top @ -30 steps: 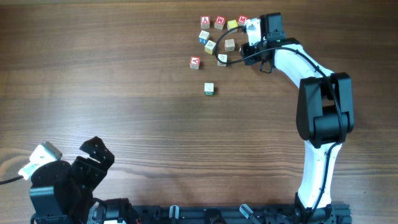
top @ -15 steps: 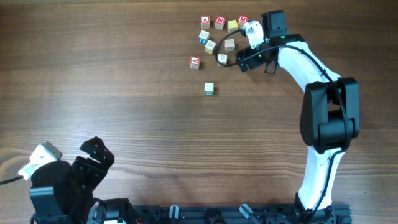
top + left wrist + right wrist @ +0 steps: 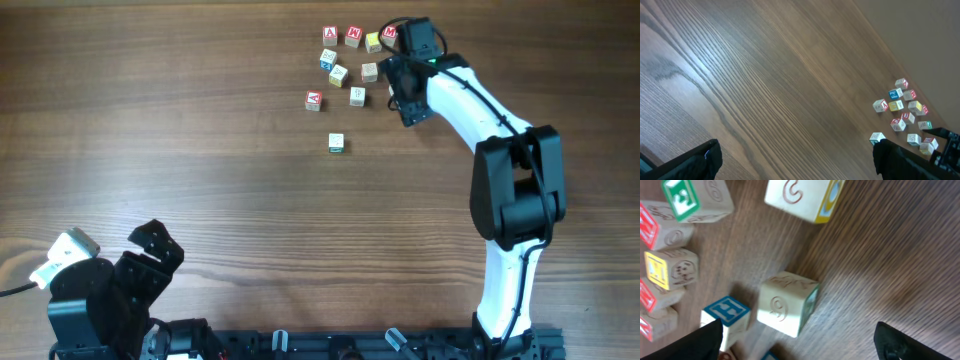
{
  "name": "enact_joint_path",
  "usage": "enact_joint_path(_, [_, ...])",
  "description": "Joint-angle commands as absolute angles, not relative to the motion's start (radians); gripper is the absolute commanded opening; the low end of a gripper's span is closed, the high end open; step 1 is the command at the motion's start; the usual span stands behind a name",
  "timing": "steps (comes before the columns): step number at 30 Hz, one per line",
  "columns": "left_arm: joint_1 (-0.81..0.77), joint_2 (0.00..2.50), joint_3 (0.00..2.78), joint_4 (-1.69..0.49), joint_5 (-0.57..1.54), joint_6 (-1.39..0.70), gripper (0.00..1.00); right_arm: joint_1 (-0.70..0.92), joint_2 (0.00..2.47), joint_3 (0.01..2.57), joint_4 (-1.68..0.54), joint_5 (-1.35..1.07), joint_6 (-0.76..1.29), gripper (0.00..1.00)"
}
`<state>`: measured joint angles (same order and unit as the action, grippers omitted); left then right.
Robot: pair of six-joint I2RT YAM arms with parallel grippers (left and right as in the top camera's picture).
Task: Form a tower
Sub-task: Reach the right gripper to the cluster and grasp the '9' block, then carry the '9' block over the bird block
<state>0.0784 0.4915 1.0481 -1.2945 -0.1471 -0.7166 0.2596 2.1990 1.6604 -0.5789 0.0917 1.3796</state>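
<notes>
No tower is in view; every cube I see lies singly on the table. Several small letter cubes (image 3: 353,60) are scattered at the far middle, and a green-printed cube (image 3: 337,143) sits apart nearer me. My right gripper (image 3: 398,85) hovers open at the cluster's right edge. In the right wrist view its jaws (image 3: 800,350) stand wide, nothing between them, and a pale cube marked 6 (image 3: 787,307) lies just ahead, beside a blue H cube (image 3: 725,315). My left gripper (image 3: 155,245) rests open at the near left, jaws (image 3: 800,167) empty.
Red-lettered cubes (image 3: 342,35) line the far edge of the cluster, and a red cube (image 3: 313,100) lies at its left. A green E cube (image 3: 690,197) and a yellow-sided C cube (image 3: 800,200) lie beyond the 6 cube. Bare wood lies around the green-printed cube (image 3: 877,137).
My right gripper has stayed open and turned over the cluster's right side, now facing the cubes. The cubes and the left arm have not moved.
</notes>
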Motion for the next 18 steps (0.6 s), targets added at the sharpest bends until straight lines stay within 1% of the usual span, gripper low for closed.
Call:
enact_joint_path(1, [0.074, 0.487, 1.047, -1.292, -0.139, -0.719, 1.0, 0.254, 2.176, 1.675, -0.556, 0.193, 1.494, 0.9])
enact_joint_path(5, [0.074, 0.487, 1.047, -1.292, -0.139, -0.719, 1.0, 0.252, 2.222, 1.675, -0.494, 0.145, 1.506, 0.83])
enact_joint_path(7, [0.074, 0.487, 1.047, -1.292, -0.139, -0.719, 1.0, 0.252, 2.253, 1.675, -0.463, 0.073, 1.503, 0.82])
enact_joint_path(9, [0.074, 0.487, 1.047, -1.292, -0.139, -0.719, 1.0, 0.252, 2.28, 1.675, -0.459, 0.05, 1.503, 0.81])
enact_joint_path(11, [0.074, 0.487, 1.047, -1.292, -0.139, -0.719, 1.0, 0.252, 2.294, 1.675, -0.487, 0.044, 1.503, 0.74])
enact_joint_path(12, [0.074, 0.487, 1.047, -1.292, -0.139, -0.719, 1.0, 0.252, 2.299, 1.675, -0.494, 0.044, 1.502, 0.68])
enact_joint_path(13, [0.074, 0.487, 1.047, -1.292, -0.139, -0.719, 1.0, 0.252, 2.3, 1.675, -0.496, 0.044, 1.496, 0.6])
enact_joint_path(14, [0.074, 0.487, 1.047, -1.292, -0.139, -0.719, 1.0, 0.252, 2.3, 1.675, -0.498, 0.053, 1.486, 0.54])
enact_joint_path(15, [0.074, 0.487, 1.047, -1.292, -0.139, -0.719, 1.0, 0.251, 2.3, 1.675, -0.482, 0.064, 1.406, 0.44])
enact_joint_path(17, [0.074, 0.487, 1.047, -1.292, -0.139, -0.719, 1.0, 0.247, 2.3, 1.676, -0.479, 0.067, 1.24, 0.37])
enact_joint_path(18, [0.074, 0.487, 1.047, -1.292, -0.139, -0.719, 1.0, 0.243, 2.294, 1.676, -0.479, 0.07, 1.126, 0.3])
